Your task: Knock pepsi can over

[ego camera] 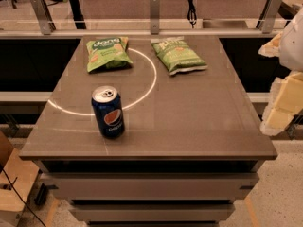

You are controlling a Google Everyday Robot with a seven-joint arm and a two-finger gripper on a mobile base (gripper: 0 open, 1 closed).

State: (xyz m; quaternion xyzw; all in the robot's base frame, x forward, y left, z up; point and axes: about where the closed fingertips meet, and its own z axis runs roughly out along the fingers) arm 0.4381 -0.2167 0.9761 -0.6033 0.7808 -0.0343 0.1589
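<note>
Dark-blue aluminium pepsi can [108,111] is standing upright, long axis vertical, near the grey table's [199,126] front-left corner. Cream-coloured gripper [280,109] is hovering beyond the table's right edge, the can sitting to its left; it is fully open.

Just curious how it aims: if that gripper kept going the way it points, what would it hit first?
Probably the table's right edge: the gripper hangs at the right, pointing down, far from the can. Depth is unclear.
</note>
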